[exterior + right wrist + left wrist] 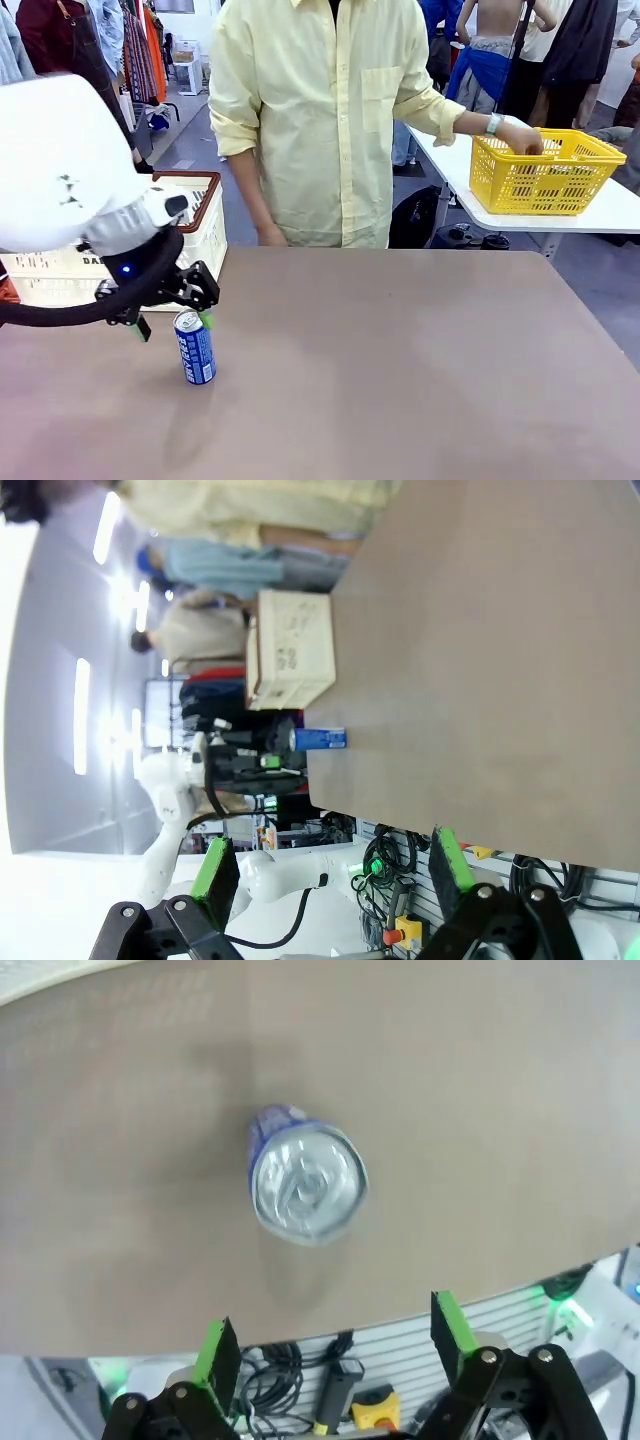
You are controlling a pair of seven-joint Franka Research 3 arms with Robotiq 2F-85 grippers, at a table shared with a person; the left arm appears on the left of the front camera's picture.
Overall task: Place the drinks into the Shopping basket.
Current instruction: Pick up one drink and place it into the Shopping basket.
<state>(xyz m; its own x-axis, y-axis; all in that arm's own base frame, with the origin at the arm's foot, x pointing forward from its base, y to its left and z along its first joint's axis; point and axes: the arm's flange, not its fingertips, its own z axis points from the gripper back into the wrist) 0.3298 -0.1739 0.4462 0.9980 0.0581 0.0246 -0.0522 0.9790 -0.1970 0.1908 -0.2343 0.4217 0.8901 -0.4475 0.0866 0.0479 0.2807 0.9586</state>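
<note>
left end effector (pixel 172 322), black with green pads, jaws wide, hovers just above the slim blue pocari sweat can (pixel 195 350), which stands upright on the brown surface (pixel 400 360). not gripped yet, so grasp and transfer are left. cream slotted basket with red-brown rim (pixel 208 240) sits behind the can; contents can't tell. right end effector (pixel 330 858) is wide and empty, well away from the can.

Front view, left edge: the cream slotted basket (pixel 205 235) bore the dark letters "DA" on its side, the rest of the word hidden. Lower left: the blue can (pixel 195 350) carried white lettering down its side, too small to read. Right wrist view, upper middle: print on the basket stood sideways, illegible.
</note>
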